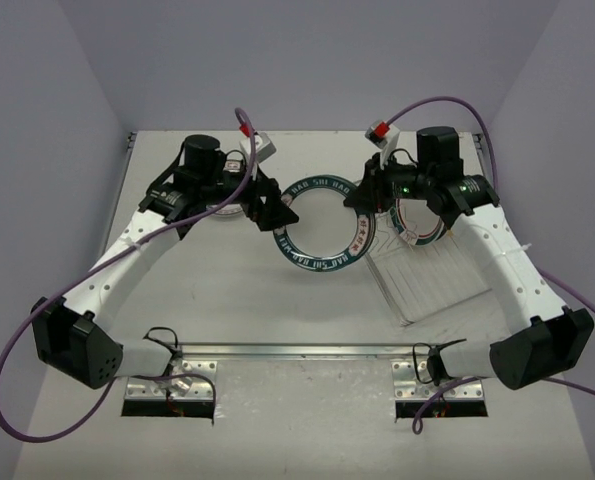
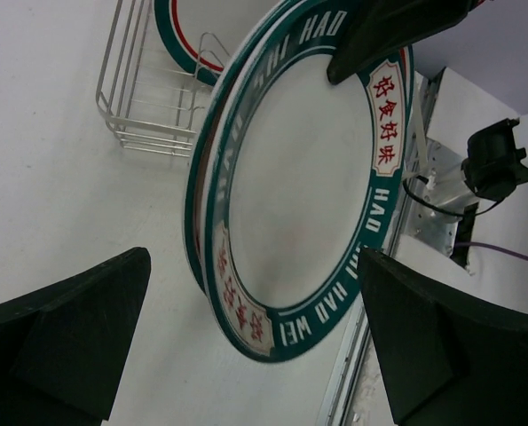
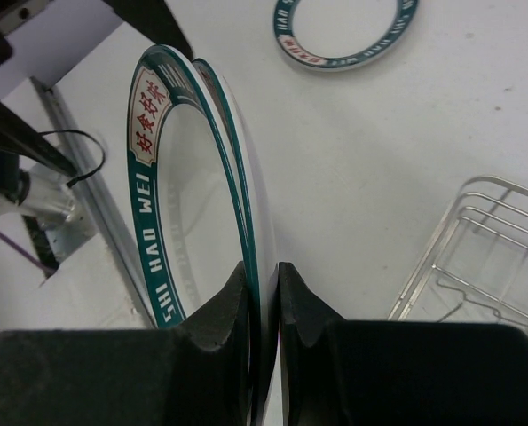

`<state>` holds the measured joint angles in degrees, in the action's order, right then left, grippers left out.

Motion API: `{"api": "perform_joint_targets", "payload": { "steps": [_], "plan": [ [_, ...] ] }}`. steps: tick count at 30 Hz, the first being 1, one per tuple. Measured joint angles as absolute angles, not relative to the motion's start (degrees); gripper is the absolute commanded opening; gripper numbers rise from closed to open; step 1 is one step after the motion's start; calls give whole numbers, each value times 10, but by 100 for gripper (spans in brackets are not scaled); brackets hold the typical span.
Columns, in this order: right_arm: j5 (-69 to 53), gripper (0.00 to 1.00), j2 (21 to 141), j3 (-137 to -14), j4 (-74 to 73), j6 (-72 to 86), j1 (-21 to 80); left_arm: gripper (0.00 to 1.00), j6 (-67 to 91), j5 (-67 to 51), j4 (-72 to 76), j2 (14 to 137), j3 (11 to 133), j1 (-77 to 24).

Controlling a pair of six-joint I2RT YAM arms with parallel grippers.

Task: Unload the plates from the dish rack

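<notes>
Right pincer [image 3: 264, 275]: pressed together on the rim of a green-banded plate [image 3: 148, 160], one finger on each face. The plate was held up on edge and tilted, over the bench [image 1: 277, 310] midway between the two arms and just left of the dish rack [image 1: 432, 285]. Rim lettering read HAO SHI HAO WEI, with red characters on white panels. The wrist views showed two green edges lying close together at the rim. Could not tell whether that was one plate or two nested. Could not tell whether the lower edge touched the bench.

Left pincer [image 2: 255, 266]: spread wide. Its dark fingers [image 2: 68, 337] stood on either side of the plate's lower part, both clear of it, with no contact seen. From above it sat at the plate's left edge, and the right pincer sat at the plate's right edge.

Dish rack: silver wire, on the bench to the right, partly under the right arm. A second plate [image 2: 188, 40] with a green and red rim showed inside it at the far end, mostly hidden by the arm in the top view.

A third plate [image 3: 343, 22] lay flat on the bench, well apart from the rack, with the same green lettered band.
</notes>
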<state>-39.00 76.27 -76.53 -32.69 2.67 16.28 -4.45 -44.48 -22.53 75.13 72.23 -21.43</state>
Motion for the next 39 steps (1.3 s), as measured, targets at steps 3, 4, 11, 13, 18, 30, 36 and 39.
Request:
{"api": "perform_joint_targets", "payload": {
  "steps": [3, 4, 11, 13, 18, 30, 36, 39],
  "plan": [
    [-433, 0, 763, -765, -326, 31, 167, 100, -60, -415, -233, 753, 722, -226],
    [-446, 0, 763, -765, -326, 32, 168, 98, -64, -406, -234, 753, 722, -226],
    [-499, 2, 763, -761, -316, 35, 167, 57, -68, -422, -234, 762, 723, -226],
    [-504, 3, 763, -759, -314, 35, 167, 51, -63, -453, -234, 769, 723, -226],
    [-511, 4, 769, -756, -310, 35, 167, 37, -45, -517, -234, 792, 723, -226],
    [-528, 68, 793, -752, -268, 58, 170, 0, 23, -568, -215, 810, 708, -193],
    [-475, 97, 792, -752, -255, 81, 172, 0, 89, -558, -190, 827, 687, -59],
    [-431, 99, 787, -752, -256, 89, 169, 0, 110, -515, -178, 850, 692, 14]
  ]
}}
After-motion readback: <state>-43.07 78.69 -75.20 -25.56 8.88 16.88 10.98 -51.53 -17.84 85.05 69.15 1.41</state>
